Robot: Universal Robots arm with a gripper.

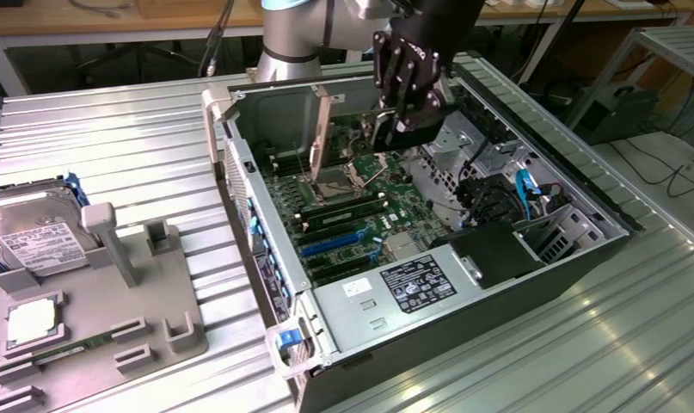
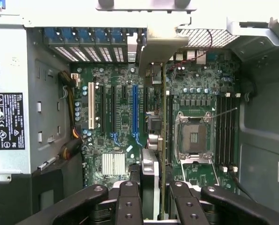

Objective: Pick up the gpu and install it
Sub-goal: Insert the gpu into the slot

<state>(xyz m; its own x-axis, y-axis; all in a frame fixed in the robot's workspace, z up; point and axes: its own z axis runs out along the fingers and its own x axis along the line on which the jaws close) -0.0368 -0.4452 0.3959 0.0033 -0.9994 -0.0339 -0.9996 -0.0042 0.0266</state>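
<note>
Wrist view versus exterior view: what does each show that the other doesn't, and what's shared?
Wrist view: the gpu edge-on in the tool, lined up between the blue slot and the CPU socket. Exterior view: the hard drive and cpu chip on the grey holder outside the case, at the exterior view's left. Shared: the tool shut on the gpu inside the open case, the motherboard, the power supply.

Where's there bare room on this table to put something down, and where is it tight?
Free: the ribbed table at the exterior view's upper left, bordered by the grey fixture and computer case, and along the case's black side, lower right. Crowded: the fixture, and inside the case, where the gripper holds the gpu.
</note>
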